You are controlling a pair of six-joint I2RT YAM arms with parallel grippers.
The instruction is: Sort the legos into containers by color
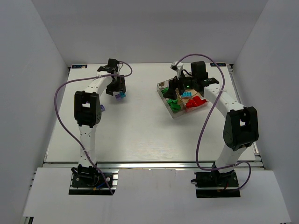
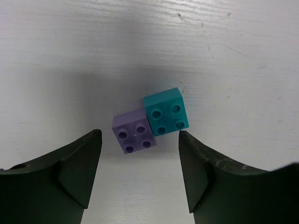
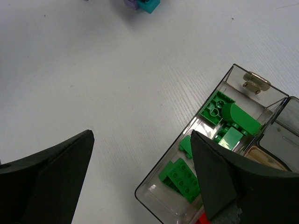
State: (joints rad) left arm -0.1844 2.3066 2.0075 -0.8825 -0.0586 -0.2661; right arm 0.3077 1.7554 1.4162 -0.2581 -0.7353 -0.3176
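Observation:
A light purple brick (image 2: pixel 134 133) and a cyan-blue brick (image 2: pixel 166 112) lie touching on the white table; they also show in the top view (image 1: pixel 120 95). My left gripper (image 2: pixel 140 161) is open and empty, just above and short of them. The clear tray (image 1: pixel 164 100) holds several green bricks (image 3: pixel 224 121) in its long section, red bricks (image 1: pixel 195 102) and cyan-blue bricks (image 1: pixel 188 94) in the smaller ones. My right gripper (image 3: pixel 142 154) is open and empty above the tray's left edge (image 3: pixel 187 158).
A brass latch (image 3: pixel 254 82) sits at the tray's far end. A small purple thing (image 1: pixel 102 108) shows beside the left arm. White walls enclose the table on three sides. Purple cables loop from both arms.

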